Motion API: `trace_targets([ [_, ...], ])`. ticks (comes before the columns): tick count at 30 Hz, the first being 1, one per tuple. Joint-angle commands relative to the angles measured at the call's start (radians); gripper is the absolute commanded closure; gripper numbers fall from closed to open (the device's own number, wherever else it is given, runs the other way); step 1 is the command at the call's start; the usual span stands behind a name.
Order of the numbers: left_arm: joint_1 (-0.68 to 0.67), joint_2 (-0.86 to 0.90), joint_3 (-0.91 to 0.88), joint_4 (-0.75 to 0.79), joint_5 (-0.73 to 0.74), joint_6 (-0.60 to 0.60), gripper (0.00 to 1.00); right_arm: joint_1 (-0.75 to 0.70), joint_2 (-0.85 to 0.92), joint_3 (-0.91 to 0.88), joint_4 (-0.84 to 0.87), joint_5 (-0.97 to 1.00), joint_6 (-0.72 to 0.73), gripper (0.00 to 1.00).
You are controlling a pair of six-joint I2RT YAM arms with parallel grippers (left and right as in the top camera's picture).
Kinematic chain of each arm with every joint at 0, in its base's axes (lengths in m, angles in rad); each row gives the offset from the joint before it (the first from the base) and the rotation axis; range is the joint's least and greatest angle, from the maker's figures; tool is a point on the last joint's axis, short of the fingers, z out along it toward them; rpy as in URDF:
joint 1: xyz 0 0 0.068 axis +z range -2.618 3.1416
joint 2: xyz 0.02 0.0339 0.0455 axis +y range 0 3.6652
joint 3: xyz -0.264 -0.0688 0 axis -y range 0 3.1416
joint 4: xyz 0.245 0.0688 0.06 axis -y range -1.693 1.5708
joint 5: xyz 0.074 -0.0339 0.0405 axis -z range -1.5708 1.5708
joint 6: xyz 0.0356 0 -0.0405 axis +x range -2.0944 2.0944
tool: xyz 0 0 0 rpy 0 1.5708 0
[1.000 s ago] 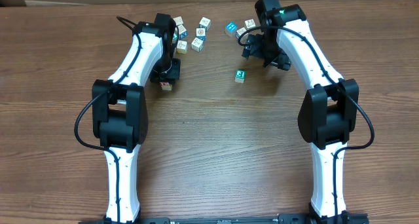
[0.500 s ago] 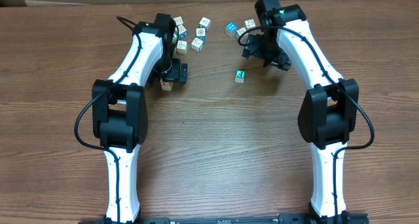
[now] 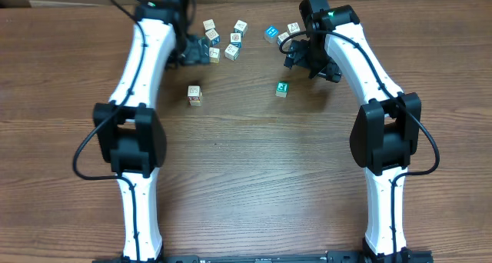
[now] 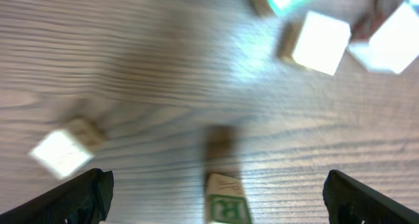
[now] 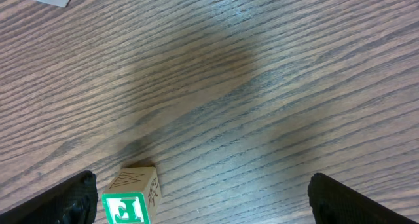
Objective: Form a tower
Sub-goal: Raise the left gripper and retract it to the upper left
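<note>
Tower [image 3: 194,95] standing free left of centre in the overhead view, nothing gripped by either arm.
The tower is seen upright on the wooden table [image 3: 246,171] and is touched by nothing; the number of its blocks cannot be told. The left pincer [image 3: 197,52] is held further up the frame, jaws spread fully apart and empty, just beside the loose blocks [image 3: 231,41] scattered at upper centre. A green block [image 3: 282,88] lies alone right of centre. The right pincer [image 5: 201,185] is opened wide over bare wood, empty.

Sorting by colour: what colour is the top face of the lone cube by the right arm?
Green; the cube shows best in right wrist view.
</note>
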Motion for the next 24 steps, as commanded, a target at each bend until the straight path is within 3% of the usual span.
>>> trace_targets([
  [1,0.073,-0.019,0.072,-0.039,-0.003,-0.102,0.0,0.004,-0.043,-0.004,0.003,-0.002,0.0,0.0],
  [13,0.299,-0.019,0.079,-0.107,-0.003,-0.111,0.0,0.004,-0.043,-0.004,0.003,-0.002,0.0,0.0],
  [24,0.36,-0.019,0.079,-0.108,-0.003,-0.111,0.01,0.004,-0.043,-0.004,0.003,-0.002,0.0,0.0],
])
